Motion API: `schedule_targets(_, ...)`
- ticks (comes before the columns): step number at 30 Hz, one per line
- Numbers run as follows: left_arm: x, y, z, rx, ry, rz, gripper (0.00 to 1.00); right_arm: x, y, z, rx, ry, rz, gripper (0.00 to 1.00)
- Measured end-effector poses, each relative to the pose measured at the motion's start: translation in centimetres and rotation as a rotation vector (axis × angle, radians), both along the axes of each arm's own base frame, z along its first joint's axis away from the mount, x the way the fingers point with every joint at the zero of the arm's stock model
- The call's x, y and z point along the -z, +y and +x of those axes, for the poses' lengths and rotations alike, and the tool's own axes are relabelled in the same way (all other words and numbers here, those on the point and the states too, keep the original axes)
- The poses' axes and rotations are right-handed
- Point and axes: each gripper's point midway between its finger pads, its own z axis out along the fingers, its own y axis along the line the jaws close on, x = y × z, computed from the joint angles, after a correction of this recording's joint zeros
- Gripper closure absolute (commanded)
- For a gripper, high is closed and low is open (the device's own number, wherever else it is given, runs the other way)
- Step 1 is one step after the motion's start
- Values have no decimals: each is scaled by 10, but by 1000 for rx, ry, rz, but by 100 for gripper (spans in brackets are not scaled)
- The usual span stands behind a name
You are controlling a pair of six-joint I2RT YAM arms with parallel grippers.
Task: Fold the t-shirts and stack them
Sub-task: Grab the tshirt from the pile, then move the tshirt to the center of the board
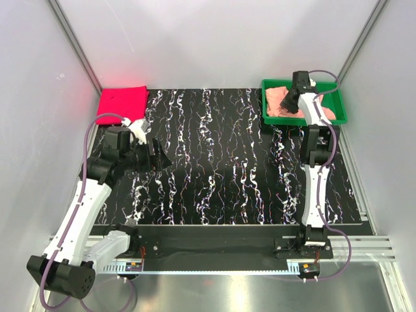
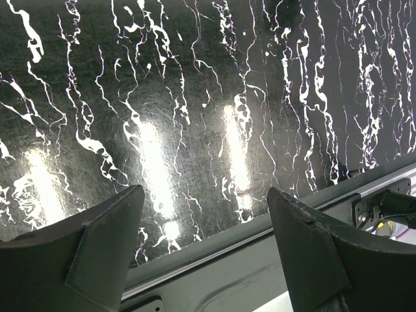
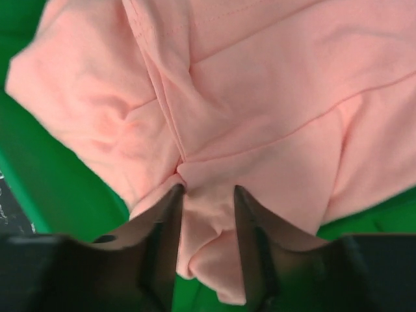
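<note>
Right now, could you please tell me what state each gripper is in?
Left gripper: open, empty.
Right gripper: partly open, closing over the pink t-shirt.

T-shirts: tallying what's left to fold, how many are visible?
2: magenta t-shirt folded at the far left corner; peach t-shirt bunched in the green tray, far right. Others may hide underneath.

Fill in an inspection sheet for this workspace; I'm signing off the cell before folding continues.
Surface: black mat with white veining, glossy.
Job's things: magenta t-shirt folded flat, far left corner; salmon-pink t-shirt crumpled in green tray, far right.
Clutter: nothing seen.
Grippers: left gripper open above the mat, nothing between its fingers; right gripper still closing over the salmon-pink t-shirt.
Cables: purple cables looped along both arms, off the cloth.
Surroundings: white walls, metal frame posts.
</note>
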Motion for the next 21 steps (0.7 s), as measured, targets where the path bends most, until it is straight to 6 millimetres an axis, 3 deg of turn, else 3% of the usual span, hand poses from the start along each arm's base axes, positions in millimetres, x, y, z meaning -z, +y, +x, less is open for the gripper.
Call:
schedule_targets(1, 0, 0, 0, 1, 1, 1, 19, 4, 1, 2, -1, 0, 7, 64)
schedule_targets(5, 1, 0, -1, 4, 3, 2, 21, 6, 4, 16, -12, -25, 22, 100)
schedule_targets(9, 0, -1, -1, 3, 4, 0, 23, -20, 4, 30, -9, -89, 23, 100)
schedule_targets(13, -1, -2, -2, 1, 9, -14, 26, -69, 4, 37, 2, -179, 31, 100)
schedule_targets(17, -3, -6, -3, -12, 25, -44, 26, -146, 8, 20, 10, -270, 51, 100)
schedule_targets(21, -8, -8, -2, -40, 27, -82, 25, -275, 17, -26, -5, -452, 69, 100)
